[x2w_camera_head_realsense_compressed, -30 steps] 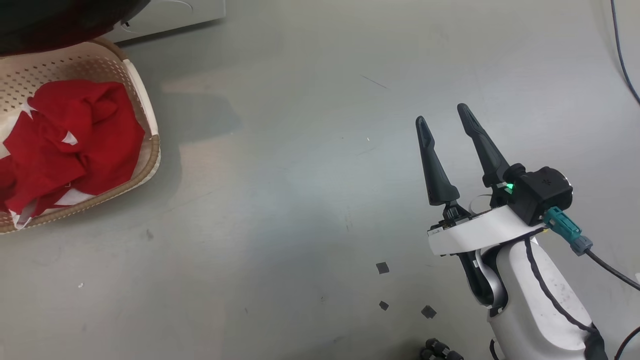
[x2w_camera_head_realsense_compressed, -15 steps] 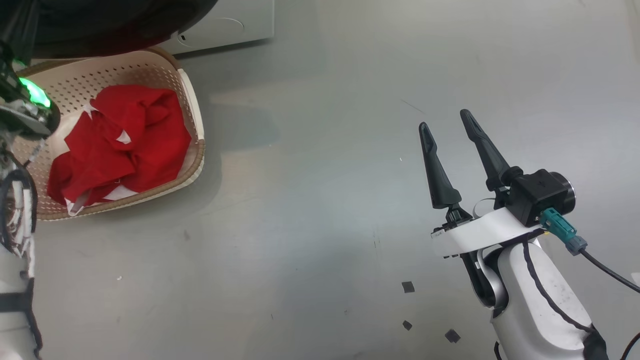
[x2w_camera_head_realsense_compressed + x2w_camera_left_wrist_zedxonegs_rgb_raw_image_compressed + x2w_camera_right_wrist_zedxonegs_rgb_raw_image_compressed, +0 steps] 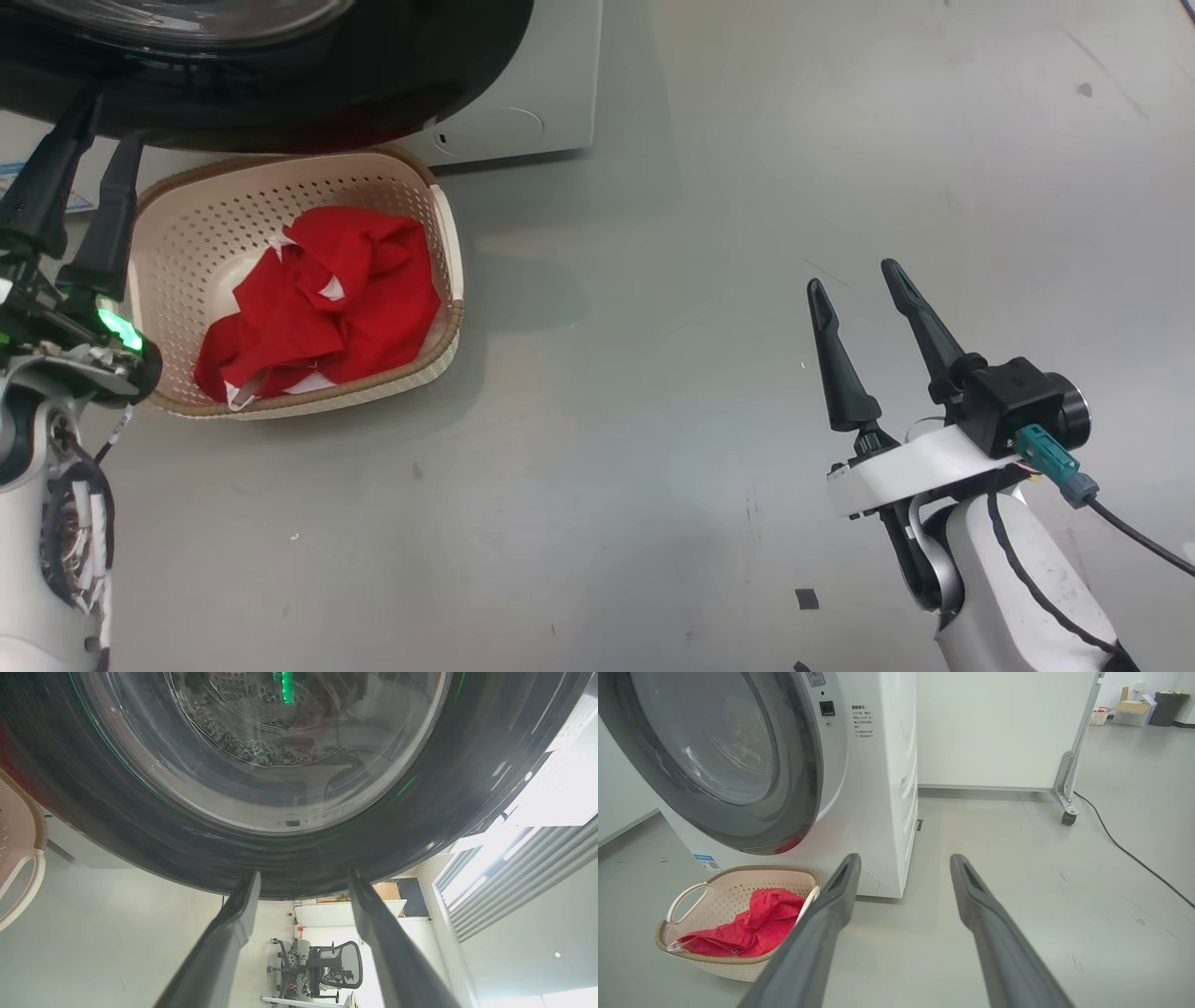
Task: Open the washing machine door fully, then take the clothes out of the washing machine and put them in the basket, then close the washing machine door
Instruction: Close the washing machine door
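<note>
Red fabric clothes [image 3: 327, 299] w/ white trim: in cream perforated plastic basket [image 3: 187, 233], head view 10 o'clock. Round black-rimmed glass washing machine door [image 3: 420, 75]: 11 o'clock. Left gripper [image 3: 112, 117], right gripper [image 3: 851, 273]: jaws wide apart, empty.

One basket [image 3: 207, 233], one washing machine [image 3: 883, 793]

The washing machine door [image 3: 373, 103] has a glossy rim and clear glass; the basket [image 3: 187, 233] looks like matt plastic; the clothes [image 3: 345, 289] are soft cloth.
</note>
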Tool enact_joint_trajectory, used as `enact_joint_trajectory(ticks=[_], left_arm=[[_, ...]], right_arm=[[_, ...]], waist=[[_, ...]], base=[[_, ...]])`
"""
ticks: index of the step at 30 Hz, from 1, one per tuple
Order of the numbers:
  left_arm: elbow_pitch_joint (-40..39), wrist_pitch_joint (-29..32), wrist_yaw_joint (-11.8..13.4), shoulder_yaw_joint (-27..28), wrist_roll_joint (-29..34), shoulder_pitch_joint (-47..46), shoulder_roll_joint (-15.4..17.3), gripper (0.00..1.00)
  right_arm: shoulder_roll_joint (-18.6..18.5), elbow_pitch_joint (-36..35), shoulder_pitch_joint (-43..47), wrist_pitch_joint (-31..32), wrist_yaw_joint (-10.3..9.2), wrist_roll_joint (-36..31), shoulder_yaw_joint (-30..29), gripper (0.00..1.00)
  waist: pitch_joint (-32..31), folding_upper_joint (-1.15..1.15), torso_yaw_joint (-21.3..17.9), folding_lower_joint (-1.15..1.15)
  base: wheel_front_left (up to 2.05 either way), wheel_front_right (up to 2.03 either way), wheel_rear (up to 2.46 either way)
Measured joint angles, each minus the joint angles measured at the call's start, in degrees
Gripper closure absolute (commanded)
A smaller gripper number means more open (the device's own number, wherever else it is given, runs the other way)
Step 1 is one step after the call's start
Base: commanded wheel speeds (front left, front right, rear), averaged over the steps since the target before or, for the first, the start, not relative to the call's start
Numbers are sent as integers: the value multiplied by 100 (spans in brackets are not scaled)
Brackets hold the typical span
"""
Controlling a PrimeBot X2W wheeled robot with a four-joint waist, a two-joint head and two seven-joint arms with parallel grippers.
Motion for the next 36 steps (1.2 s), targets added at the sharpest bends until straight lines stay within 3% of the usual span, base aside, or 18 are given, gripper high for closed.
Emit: enact_joint_trajectory(ticks=[8, 13, 16, 21, 26, 29, 36], left_arm=[[-602, -359, 0, 337, 163, 714, -225, 0], [-1248, -817, 0, 552, 781, 1191, -350, 0], [-1624, -1162, 0, 439, 1706, 1420, -240, 0], [-2163, -1818, -1, -56, 3532, 1851, 243, 0], [-2297, -2471, -5, -532, 5045, 2382, 598, 0], [-2228, -2784, -5, -778, 5817, 2722, 695, 0], [-1951, -3230, 110, -1240, 6907, 3266, 661, 0]], right_arm=[[-21, 13, 144, 0, -3, -16, -86, 0], [-20, 42, 302, 0, -5, -25, -175, 0], [-33, 52, 433, 0, -13, -26, -243, 0], [-112, 71, 521, 0, -58, -86, -296, 0], [-153, 108, 637, 0, -58, -152, -300, 0], [-163, 110, 712, 0, -59, -159, -305, 0], [-208, 155, 984, 0, -65, -213, -315, 0]], waist=[[-325, 0, 256, 0], [-594, 0, 375, 0], [-729, 0, 434, 0], [-939, 0, 558, 0], [-1161, 0, 668, 0], [-1299, 0, 727, 0], [-1598, 0, 882, 0]], base=[[0, 0, 0], [0, 0, 0], [0, 0, 0], [0, 0, 0], [0, 0, 0], [0, 0, 0], [0, 0, 0]])
